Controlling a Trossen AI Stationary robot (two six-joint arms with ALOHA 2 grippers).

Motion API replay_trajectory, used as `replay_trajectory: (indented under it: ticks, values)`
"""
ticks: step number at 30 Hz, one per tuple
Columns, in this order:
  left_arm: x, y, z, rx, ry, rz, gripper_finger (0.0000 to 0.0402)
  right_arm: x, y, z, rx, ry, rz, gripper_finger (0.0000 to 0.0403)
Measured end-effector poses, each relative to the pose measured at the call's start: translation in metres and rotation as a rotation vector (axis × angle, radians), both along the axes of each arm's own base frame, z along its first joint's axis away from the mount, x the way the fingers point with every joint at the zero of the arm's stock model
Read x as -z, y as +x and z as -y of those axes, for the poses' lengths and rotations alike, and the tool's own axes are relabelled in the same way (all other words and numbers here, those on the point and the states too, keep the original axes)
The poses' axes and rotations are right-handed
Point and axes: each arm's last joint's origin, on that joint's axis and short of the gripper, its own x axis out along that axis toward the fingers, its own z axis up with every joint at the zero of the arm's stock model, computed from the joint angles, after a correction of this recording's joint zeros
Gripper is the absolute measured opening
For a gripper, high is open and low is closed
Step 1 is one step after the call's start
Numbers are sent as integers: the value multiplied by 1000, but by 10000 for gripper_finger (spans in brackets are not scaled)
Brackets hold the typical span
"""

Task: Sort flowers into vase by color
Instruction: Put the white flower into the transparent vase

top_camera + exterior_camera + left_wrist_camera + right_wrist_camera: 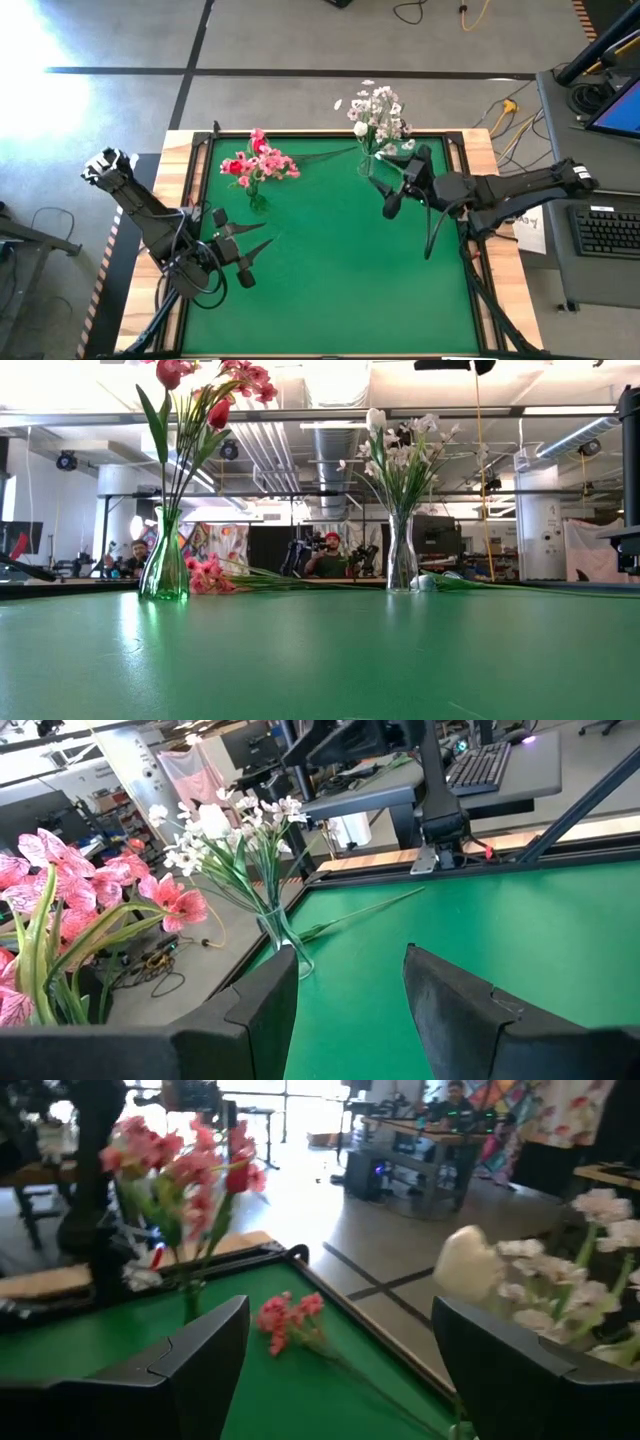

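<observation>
Two glass vases stand on the green table. The left vase [256, 197] [164, 565] holds pink and red flowers [258, 160] [180, 1165]. The right vase [372, 163] [402, 560] [287, 948] holds white flowers [378, 112] [225, 830]. A pink flower [205, 574] [285, 1318] lies on the table near the far edge, its stem [330, 153] [362, 913] pointing toward the right vase. A white flower [427, 582] lies beside the right vase. My left gripper [255, 238] [350, 1000] is open near the left vase. My right gripper [398, 183] [340, 1380] is open beside the right vase. Neither holds anything.
A wooden frame [180, 170] borders the green mat. A desk with a keyboard [608, 230] stands past the table's right side. People [325, 555] show in the room behind the far edge. Bare green surface [340, 280] spreads across the middle and near side.
</observation>
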Motion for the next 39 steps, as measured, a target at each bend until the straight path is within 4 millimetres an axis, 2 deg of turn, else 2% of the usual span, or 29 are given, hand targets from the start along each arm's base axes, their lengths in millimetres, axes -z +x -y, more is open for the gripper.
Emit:
replay_trajectory:
  ticks: [14,20,28,33,39]
  values:
    - [1,0,0,0,5,-5,169,16,2,-26,-113,60,-84,300]
    - [1,0,0,0,5,-4,169,30,6,-31,-224,160,-173,295]
    - [1,0,-1,-3,5,-4,169,55,2,-34,-256,342,-373,285]
    - [1,1,-2,-8,5,-4,169,67,-7,-32,-175,464,-476,277]
    - [1,1,-2,-10,4,-3,169,83,-25,-26,43,568,-616,266]
